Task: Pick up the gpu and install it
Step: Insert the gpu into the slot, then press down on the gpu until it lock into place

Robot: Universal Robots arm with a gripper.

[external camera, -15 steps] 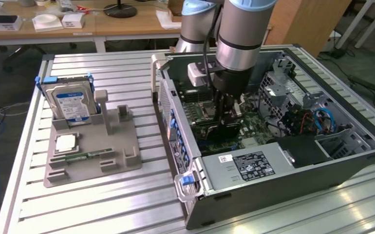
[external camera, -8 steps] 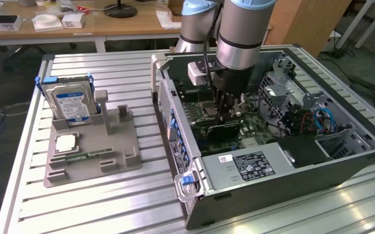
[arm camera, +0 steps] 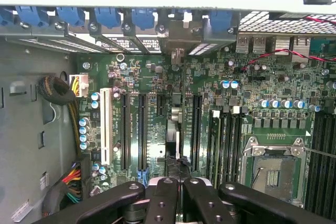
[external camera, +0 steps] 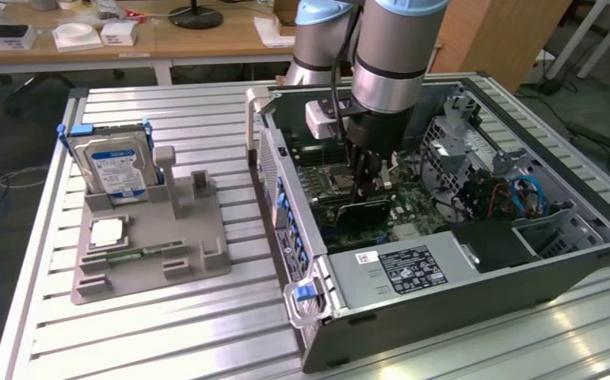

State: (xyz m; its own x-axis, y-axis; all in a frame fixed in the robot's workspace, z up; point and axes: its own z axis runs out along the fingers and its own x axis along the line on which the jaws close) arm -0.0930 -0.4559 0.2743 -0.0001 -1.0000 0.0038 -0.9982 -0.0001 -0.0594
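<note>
As seated in the computer case (external camera: 558, 261): gpu (external camera: 364, 212), clamped end effector (external camera: 367, 184).

Silver-grey tubular arm (external camera: 390, 55), blue joint caps, black end effector (external camera: 367, 180), black cable

Green motherboard (arm camera: 157, 77) with black slots and one white slot (arm camera: 106, 127). Blue clips (arm camera: 107, 17) line the grey case (external camera: 474, 293). Black fingers (arm camera: 157, 200). Dark gpu (external camera: 364, 212). Silver drive (external camera: 115, 162) with blue-white label on a grey holder (external camera: 146, 245). Ribbed silvery counter (external camera: 178, 348).
</note>
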